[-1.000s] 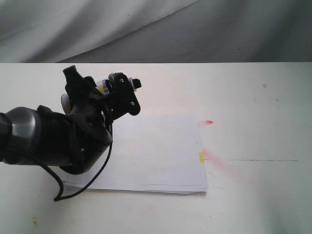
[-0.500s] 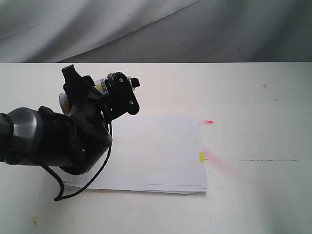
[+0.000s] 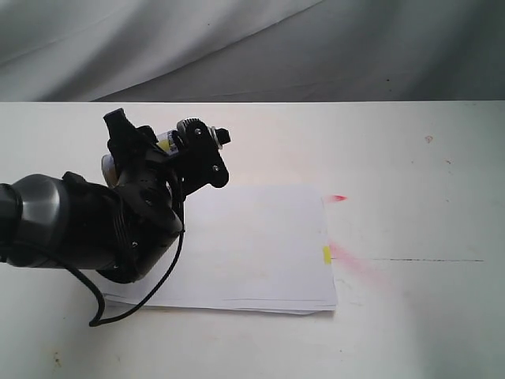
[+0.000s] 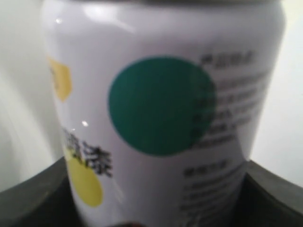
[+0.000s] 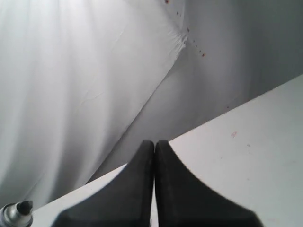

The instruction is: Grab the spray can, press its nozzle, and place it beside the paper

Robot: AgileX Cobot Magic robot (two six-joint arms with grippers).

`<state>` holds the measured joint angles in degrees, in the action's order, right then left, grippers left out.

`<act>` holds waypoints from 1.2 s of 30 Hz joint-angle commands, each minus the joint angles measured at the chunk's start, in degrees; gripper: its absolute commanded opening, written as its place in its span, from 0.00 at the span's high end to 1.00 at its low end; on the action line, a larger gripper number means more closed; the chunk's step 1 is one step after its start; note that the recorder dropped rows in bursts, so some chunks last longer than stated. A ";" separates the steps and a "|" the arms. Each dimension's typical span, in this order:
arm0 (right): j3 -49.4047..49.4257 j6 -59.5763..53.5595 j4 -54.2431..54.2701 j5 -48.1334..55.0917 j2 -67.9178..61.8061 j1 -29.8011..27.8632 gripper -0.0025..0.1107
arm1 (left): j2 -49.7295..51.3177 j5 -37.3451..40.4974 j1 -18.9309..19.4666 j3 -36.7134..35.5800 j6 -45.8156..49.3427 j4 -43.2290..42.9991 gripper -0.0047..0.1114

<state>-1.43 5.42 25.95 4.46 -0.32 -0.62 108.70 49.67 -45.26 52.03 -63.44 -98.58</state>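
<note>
Exterior view: the left gripper (image 3: pixel 158 148) pinches the spray can (image 3: pixel 164 144) sideways, nozzle (image 3: pixel 224 137) pointing right near the paper (image 3: pixel 260 245), ready for pressing; the right gripper (image 5: pixel 154 145) is pressed together.

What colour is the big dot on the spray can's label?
Teal green on a white label; the spray can shows best in the left wrist view.

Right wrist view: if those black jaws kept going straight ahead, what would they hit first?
Probably the grey backdrop cloth; the right gripper points across the table toward it, with nothing visible between, though depth is unclear.
</note>
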 commanded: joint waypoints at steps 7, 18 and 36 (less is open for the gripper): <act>-21.12 -6.02 1.50 13.69 -21.09 0.23 0.98 | -0.59 1.27 -0.06 0.13 -1.05 -1.36 0.96; -58.94 -39.26 19.83 29.82 -61.70 0.11 0.98 | -0.59 1.27 -0.06 0.13 -1.05 -1.36 0.96; -87.61 -64.81 40.73 65.50 -108.31 1.41 0.98 | -0.59 1.27 -0.06 0.13 -1.05 -1.36 0.96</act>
<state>-88.80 -55.45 62.96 67.29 -104.91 -0.25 108.70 49.47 -45.26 52.03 -63.44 -98.58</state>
